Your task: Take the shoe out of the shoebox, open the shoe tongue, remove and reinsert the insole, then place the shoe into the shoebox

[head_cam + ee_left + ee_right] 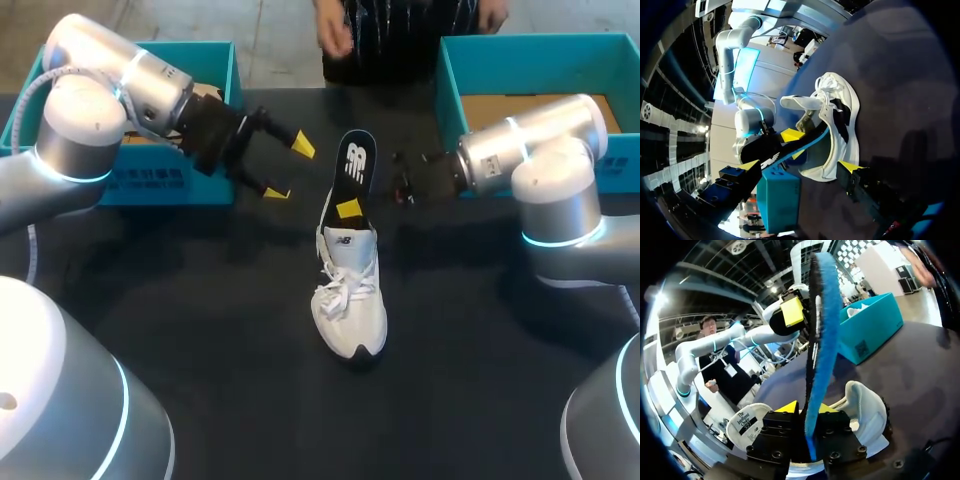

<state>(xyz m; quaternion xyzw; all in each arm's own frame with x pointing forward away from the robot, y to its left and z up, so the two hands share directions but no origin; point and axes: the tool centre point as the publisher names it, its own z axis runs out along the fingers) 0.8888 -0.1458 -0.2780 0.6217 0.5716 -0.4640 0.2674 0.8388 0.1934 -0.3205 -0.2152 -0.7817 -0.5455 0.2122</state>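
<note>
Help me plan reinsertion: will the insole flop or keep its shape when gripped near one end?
Pinched in the right gripper, the insole stands nearly straight with a slight bow, so it probably keeps its shape yet flexes. It looks thin, so likely light. Its end by the shoe may be propping it.

Not much here you can actually read, tbh. The black insole (356, 160) has a big white logo printed on its face, and the white shoe (350, 300) has a small dark logo on its tongue (345, 241). The teal shoebox (150, 178) on the left has faint lines of print on its front wall, way too small to make out. In the right wrist view there's a dark square code label (860, 347) on its side, also unreadable
</note>
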